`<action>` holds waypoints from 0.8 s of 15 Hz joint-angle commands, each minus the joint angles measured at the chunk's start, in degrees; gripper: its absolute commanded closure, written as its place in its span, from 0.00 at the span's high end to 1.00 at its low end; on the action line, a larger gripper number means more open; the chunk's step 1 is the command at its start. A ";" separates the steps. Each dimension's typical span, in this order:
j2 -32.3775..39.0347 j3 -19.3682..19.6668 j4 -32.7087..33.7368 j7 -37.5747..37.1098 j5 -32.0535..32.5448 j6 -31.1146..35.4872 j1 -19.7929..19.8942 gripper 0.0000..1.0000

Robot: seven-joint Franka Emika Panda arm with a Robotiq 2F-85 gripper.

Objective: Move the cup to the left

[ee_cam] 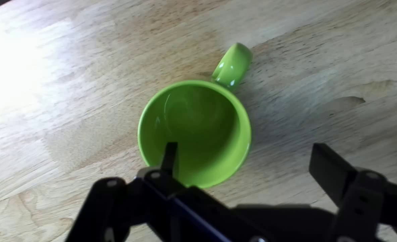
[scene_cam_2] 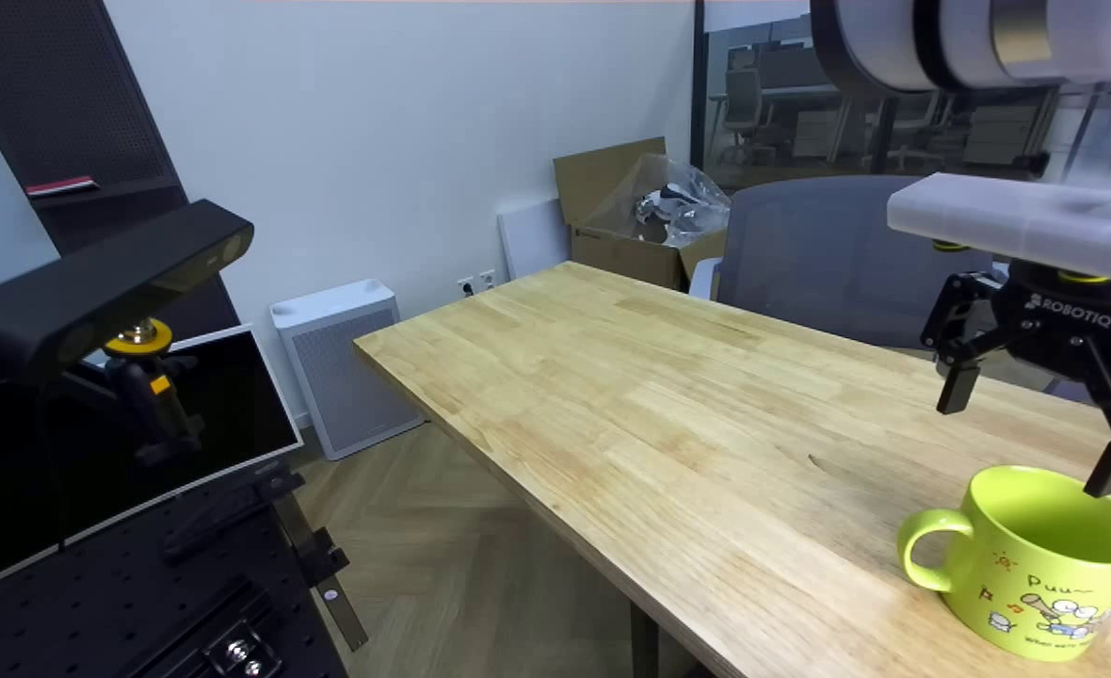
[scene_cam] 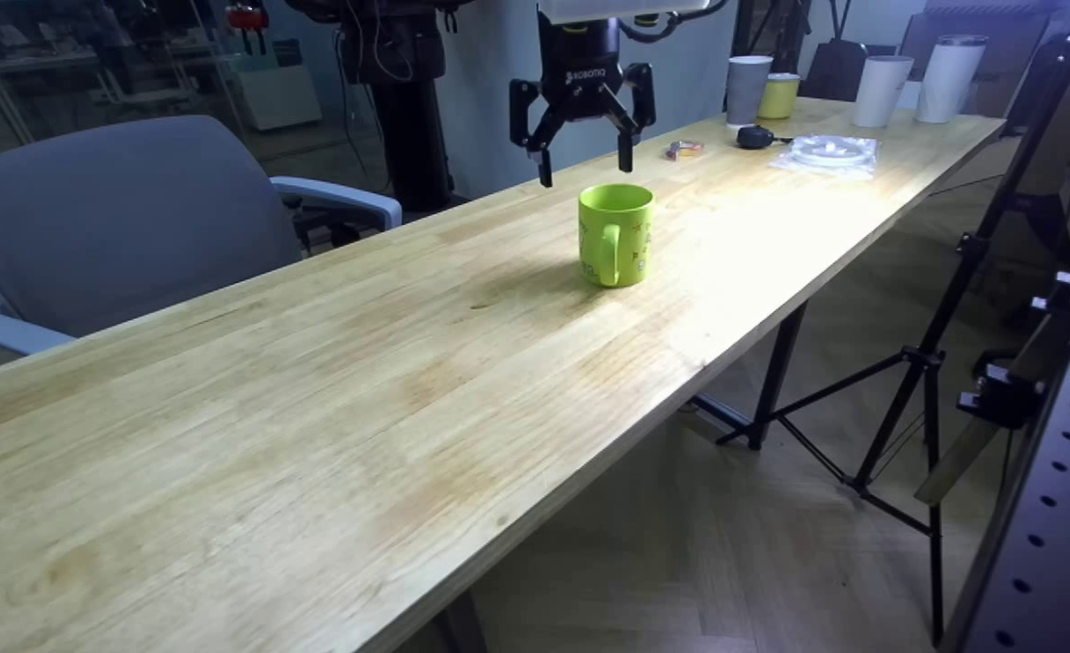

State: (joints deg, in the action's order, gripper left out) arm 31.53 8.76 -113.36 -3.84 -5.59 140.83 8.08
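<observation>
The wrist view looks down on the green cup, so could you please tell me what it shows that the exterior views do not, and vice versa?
Only the wrist view shows the inner bottom of the green cup; I cannot make it out from outside. Only the exterior views show the printed drawings on its outer wall and the grey chair, plus, in an exterior view, a cardboard box. All share the cup with its handle, the wooden table and the end effector, open and holding nothing.

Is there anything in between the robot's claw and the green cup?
Nothing but air: an exterior view shows the open gripper higher than the green cup, a bare gap between them.
</observation>
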 commanded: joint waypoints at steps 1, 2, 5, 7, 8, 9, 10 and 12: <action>2.62 0.01 3.16 -3.30 0.89 -0.09 -0.90 1.00; 3.16 0.04 3.54 -3.44 0.90 -0.02 -0.99 1.00; 4.61 0.12 4.15 -3.46 0.78 0.73 -0.94 1.00; 5.58 0.23 4.46 -3.56 0.72 1.31 -0.85 1.00; 6.05 0.35 4.60 -3.71 0.74 1.69 -0.86 1.00; 6.52 0.39 4.79 -3.84 0.68 1.75 -0.80 1.00; 6.96 0.50 4.99 -4.02 0.72 1.75 -0.80 1.00; 7.71 0.60 5.22 -3.99 0.77 2.05 -0.72 0.75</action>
State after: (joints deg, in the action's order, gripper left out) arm 37.64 9.00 -110.08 -5.61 -5.60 142.96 7.43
